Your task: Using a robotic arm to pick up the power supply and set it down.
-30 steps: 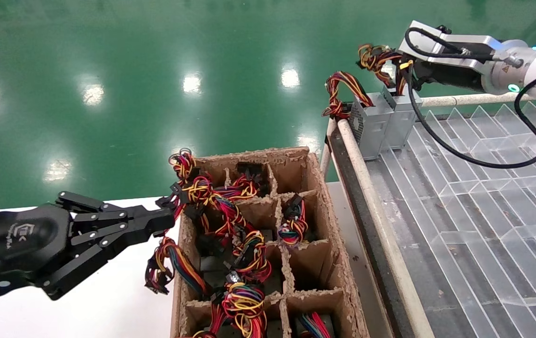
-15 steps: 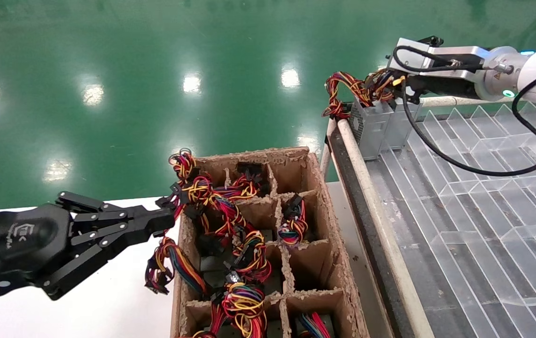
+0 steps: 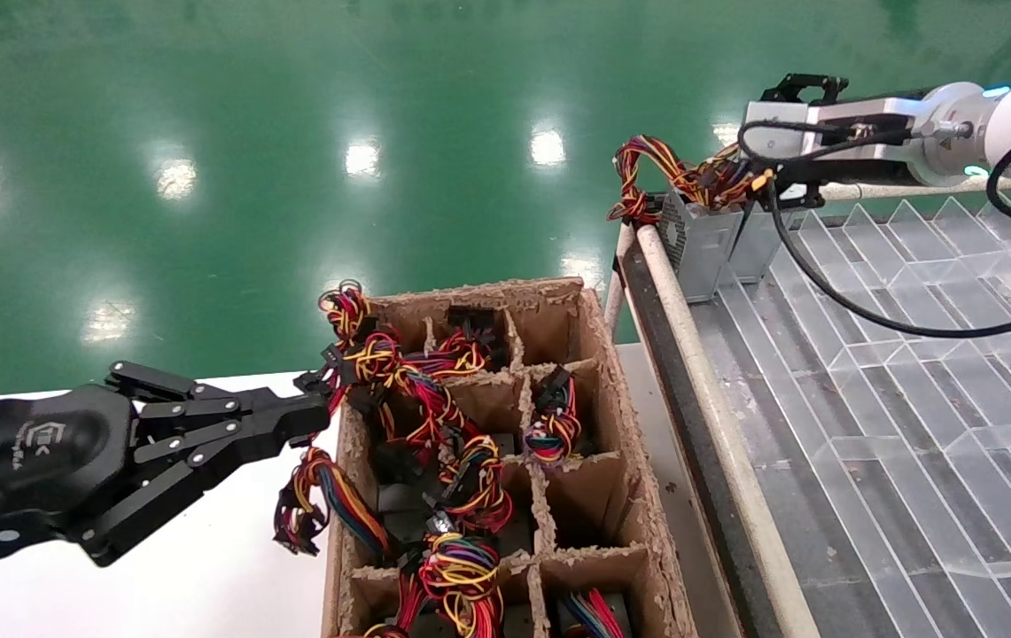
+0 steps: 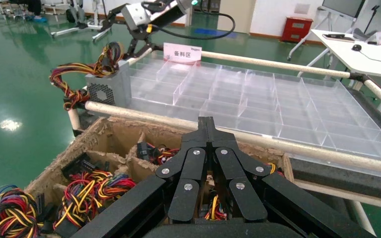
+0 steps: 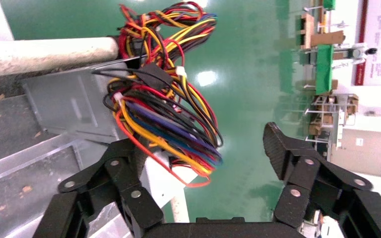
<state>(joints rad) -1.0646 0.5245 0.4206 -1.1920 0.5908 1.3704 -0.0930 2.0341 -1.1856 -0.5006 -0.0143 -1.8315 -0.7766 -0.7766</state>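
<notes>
Head view: we're seeing the power supply (image 3: 758,244) sitting upright in the clear tray's (image 3: 913,372) far corner, beside the vented box (image 3: 698,244). The right gripper (image 5: 206,163) is hovering spread wide over its wire bundle (image 5: 171,106), gripping nothing. The left gripper (image 3: 306,416) is idling, fingers pressed together, by the cardboard crate (image 3: 620,443).

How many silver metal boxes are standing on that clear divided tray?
2, side by side at the tray's far left corner: the vented box by the rail, and the power supply beside it, under the right hand.

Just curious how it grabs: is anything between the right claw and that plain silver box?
Yes: the power supply's wire bundle hangs inside the open right gripper, in front of the box in the clear tray. Nothing else shows. The left gripper idles beside the carton.
</notes>
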